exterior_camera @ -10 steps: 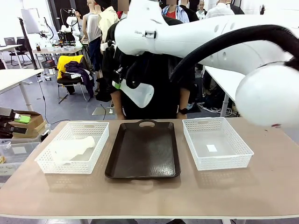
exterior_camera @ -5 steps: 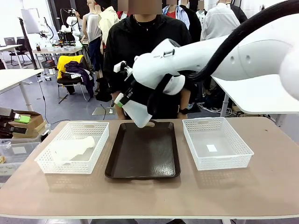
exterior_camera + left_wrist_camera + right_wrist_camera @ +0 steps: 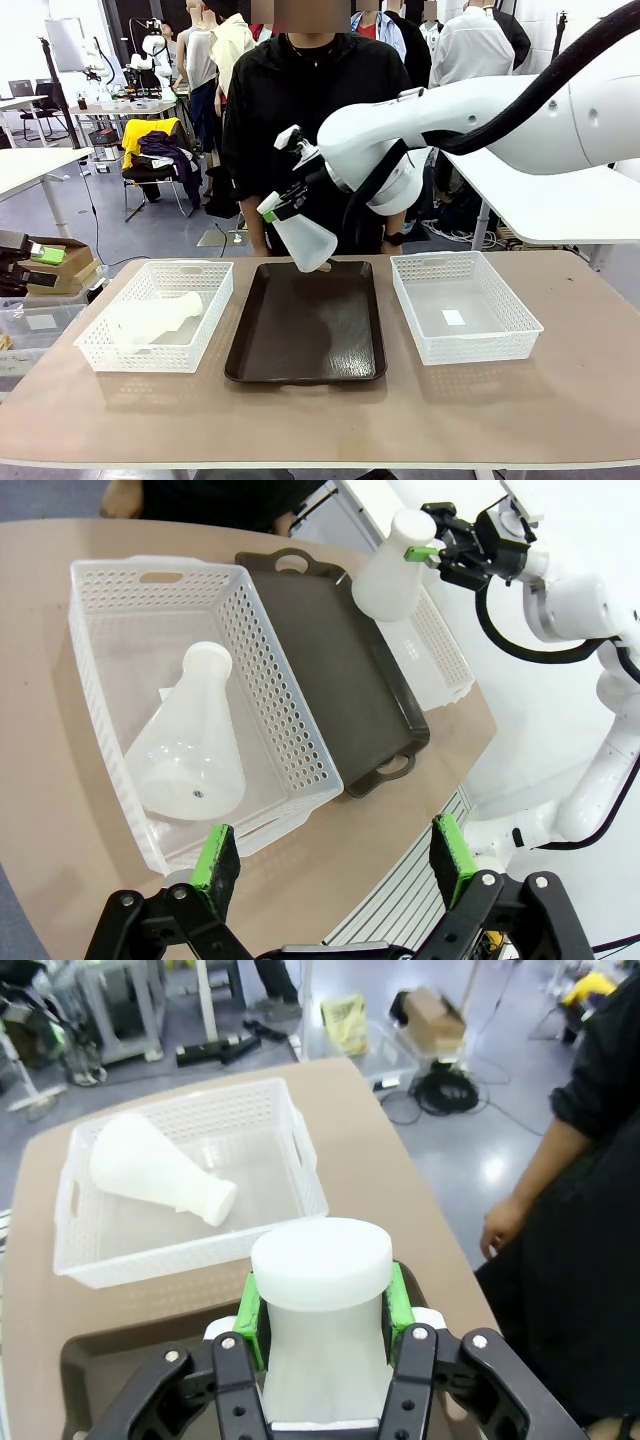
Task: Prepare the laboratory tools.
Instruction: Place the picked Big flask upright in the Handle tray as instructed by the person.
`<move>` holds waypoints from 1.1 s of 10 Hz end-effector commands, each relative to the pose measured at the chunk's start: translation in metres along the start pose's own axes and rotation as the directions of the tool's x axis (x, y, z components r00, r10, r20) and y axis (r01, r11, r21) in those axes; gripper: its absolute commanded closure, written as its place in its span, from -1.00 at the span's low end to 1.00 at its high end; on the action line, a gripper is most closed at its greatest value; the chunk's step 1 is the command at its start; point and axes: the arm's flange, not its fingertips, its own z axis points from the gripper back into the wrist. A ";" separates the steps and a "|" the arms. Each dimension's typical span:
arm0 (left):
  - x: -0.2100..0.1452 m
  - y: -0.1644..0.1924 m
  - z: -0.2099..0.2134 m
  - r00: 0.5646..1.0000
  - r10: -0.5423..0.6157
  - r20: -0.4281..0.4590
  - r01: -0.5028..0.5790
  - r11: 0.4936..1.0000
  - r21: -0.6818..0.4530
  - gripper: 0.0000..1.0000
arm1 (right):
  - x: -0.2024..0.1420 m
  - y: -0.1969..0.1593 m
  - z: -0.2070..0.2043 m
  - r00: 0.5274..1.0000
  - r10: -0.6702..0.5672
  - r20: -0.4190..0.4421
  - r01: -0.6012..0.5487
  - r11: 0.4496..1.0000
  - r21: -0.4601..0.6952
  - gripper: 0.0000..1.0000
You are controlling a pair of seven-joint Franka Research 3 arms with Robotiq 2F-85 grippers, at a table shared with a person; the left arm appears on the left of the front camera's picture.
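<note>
Clamping the neck of one flask [image 3: 308, 243], the right gripper [image 3: 276, 209] holds it tilted in the air, its base hanging below the gripper over the far end of the dark tray [image 3: 310, 340]. The second flask [image 3: 190, 755] lies on its side in the white basket [image 3: 150, 572], just ahead of the left gripper [image 3: 335, 865], whose jaws stand wide apart, holding nothing.

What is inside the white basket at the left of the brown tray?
One frosted flask lies on its side in that basket. The floor beneath it is covered.
</note>
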 end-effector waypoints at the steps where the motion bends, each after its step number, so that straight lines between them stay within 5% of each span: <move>1: 0.000 0.000 0.001 1.000 -0.004 0.013 0.004 1.000 -0.008 -1.00 | -0.034 0.003 0.006 0.995 -0.041 0.095 0.040 0.999 0.010 1.00; 7: 0.000 0.000 0.001 1.000 -0.004 0.013 0.004 1.000 -0.008 -1.00 | -0.063 0.005 -0.005 0.946 0.043 0.322 -0.039 0.999 -0.020 1.00; 11: 0.000 0.000 0.001 1.000 -0.004 0.013 0.004 1.000 -0.008 -1.00 | -0.089 0.008 -0.023 0.920 0.016 0.392 -0.014 1.000 -0.008 1.00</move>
